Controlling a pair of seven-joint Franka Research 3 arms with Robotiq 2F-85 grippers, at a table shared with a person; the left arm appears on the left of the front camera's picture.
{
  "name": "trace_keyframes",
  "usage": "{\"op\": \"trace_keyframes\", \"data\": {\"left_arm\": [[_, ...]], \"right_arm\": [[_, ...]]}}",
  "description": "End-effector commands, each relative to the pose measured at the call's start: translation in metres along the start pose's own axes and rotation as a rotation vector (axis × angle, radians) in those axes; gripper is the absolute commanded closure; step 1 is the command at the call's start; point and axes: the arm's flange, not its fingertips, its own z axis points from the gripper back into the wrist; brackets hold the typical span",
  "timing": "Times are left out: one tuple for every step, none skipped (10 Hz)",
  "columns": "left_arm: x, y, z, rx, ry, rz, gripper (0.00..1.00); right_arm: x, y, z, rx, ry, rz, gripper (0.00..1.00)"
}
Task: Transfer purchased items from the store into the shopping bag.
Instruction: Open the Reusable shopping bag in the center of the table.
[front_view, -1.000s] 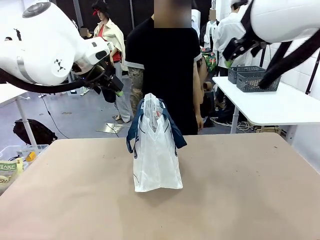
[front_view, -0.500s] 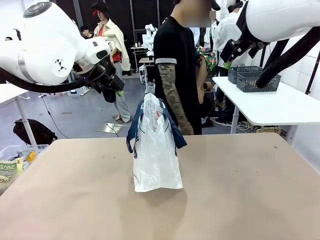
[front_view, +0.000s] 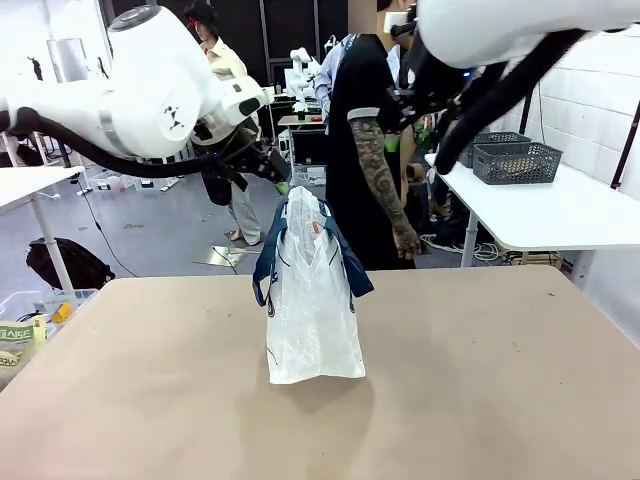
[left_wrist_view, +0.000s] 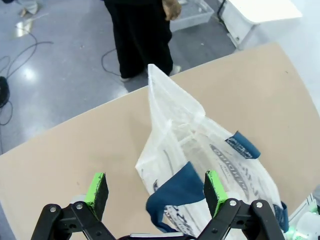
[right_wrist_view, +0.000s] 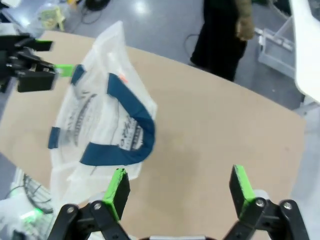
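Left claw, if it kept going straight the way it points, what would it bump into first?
Most likely the shopping bag. Seen along the open left claw, the bag's navy handle lies between its green pads, with the table beyond. Depth is hard to judge.

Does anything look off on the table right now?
The translucent white plastic bag stands upright on the brown table, but its mouth is pinched into a peak and its navy handles droop down its sides. Nothing looks spilled.
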Motion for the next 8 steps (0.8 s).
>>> {"op": "trace_keyframes", "data": {"left_arm": [[0.018,0.002,-0.009,-0.036,0.069,0.038,0.00],[0.023,0.005,-0.017,-0.046,0.095,0.046,0.00],[0.022,0.003,-0.019,-0.068,0.097,0.030,0.00],[0.021,0.000,-0.021,-0.074,0.111,0.032,0.00],[0.020,-0.002,-0.024,-0.094,0.127,0.012,0.00],[0.019,-0.002,-0.025,-0.108,0.115,-0.001,0.00],[0.020,-0.003,-0.024,-0.128,0.102,-0.012,0.00],[0.020,-0.003,-0.025,-0.140,0.116,-0.017,0.00]], "right_arm": [[0.023,0.009,-0.023,0.049,0.069,-0.056,0.00],[0.027,0.022,-0.039,0.058,0.095,-0.066,0.00],[0.031,0.033,-0.052,0.085,0.106,-0.067,0.00],[0.036,0.041,-0.062,0.106,0.098,-0.078,0.00],[0.041,0.047,-0.072,0.131,0.106,-0.101,0.00],[0.044,0.052,-0.083,0.138,0.129,-0.125,0.00],[0.042,0.059,-0.095,0.124,0.166,-0.124,0.00],[0.041,0.062,-0.102,0.113,0.158,-0.140,0.00]]}}
